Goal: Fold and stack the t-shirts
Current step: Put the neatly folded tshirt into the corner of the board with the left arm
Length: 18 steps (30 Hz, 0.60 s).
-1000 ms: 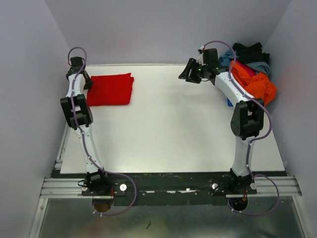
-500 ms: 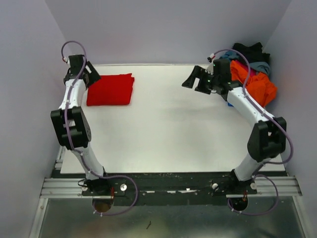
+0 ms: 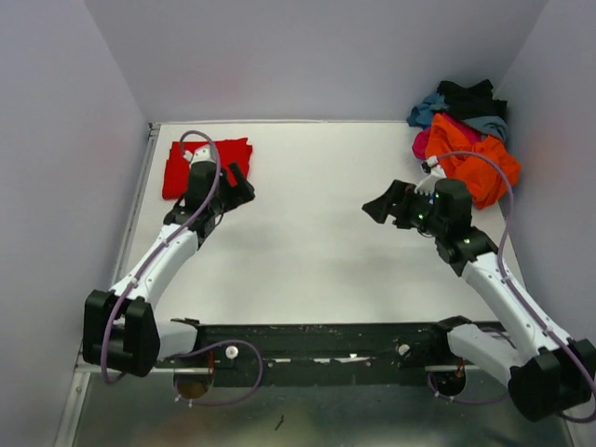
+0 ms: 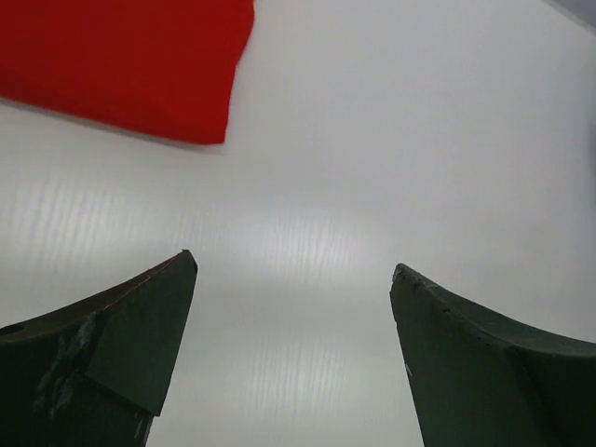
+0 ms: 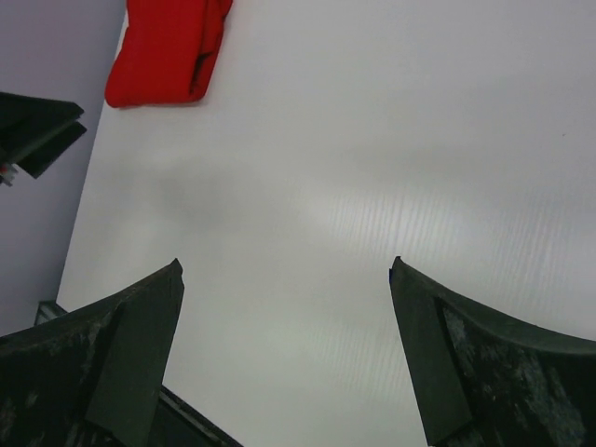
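**STATUS: BOTH PINCERS SPREAD, ONE SHIRT FOLDED, REMAINDER IN PILE**

1. Left pincer (image 3: 237, 186): jaws spread wide, nothing between them. It stands at the near right corner of the red t-shirt (image 3: 177, 172). In the left wrist view the two fingertips frame bare desk (image 3: 317, 233), and the shirt corner lies ahead and to the left, apart from both fingers.

2. Right pincer (image 3: 380, 205): jaws spread wide, nothing between them. It stands over the open right-centre part of the desk, pointing toward the left side. In the right wrist view only bare desk shows between the fingertips, with the red t-shirt well apart at the far left corner.

3. Red t-shirt: folded into a flat rectangle, lying on the desk at the far left corner, near the left wall. The left arm crosses over part of it in the top view.

4. Unfolded t-shirts: heaped at the far right corner against the walls.
   - orange t-shirt (image 3: 480, 163): near side of the heap, crumpled.
   - magenta t-shirt (image 3: 422, 142): only a small part shows, at the left edge of the orange one.
   - blue t-shirt (image 3: 428, 107): behind the magenta one.
   - grey-blue t-shirt (image 3: 484, 124): between the orange and black ones.
   - black t-shirt (image 3: 468, 96): farthest back.
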### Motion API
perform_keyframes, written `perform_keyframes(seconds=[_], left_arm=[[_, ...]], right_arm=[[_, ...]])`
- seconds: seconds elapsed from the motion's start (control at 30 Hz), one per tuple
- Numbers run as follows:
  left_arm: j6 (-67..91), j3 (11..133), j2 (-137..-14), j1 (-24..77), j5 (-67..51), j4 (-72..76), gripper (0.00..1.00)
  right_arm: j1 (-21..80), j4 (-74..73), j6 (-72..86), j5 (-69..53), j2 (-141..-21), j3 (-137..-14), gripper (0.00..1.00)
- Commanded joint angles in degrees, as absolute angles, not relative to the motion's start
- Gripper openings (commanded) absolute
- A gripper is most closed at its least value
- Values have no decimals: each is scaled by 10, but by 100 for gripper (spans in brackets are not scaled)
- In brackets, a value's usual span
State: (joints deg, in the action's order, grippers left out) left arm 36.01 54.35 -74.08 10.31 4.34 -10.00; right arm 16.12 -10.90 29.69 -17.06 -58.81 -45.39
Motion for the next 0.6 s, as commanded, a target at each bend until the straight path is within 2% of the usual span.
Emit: perform_keyframes(seconds=[0.0, 0.13, 0.27, 0.57], left_arm=[[355, 442, -645, 160, 13, -33, 99], [362, 309, -564, 177, -14, 72, 99], [367, 228, -501, 185, -4, 105, 99], [364, 188, -472, 185, -6, 108, 99]], right_arm=[[163, -85, 265, -110, -497, -383, 100], [163, -78, 261, -65, -411, -310, 100], [163, -67, 255, -39, -352, -259, 100], [163, -64, 256, -33, -345, -246, 100]])
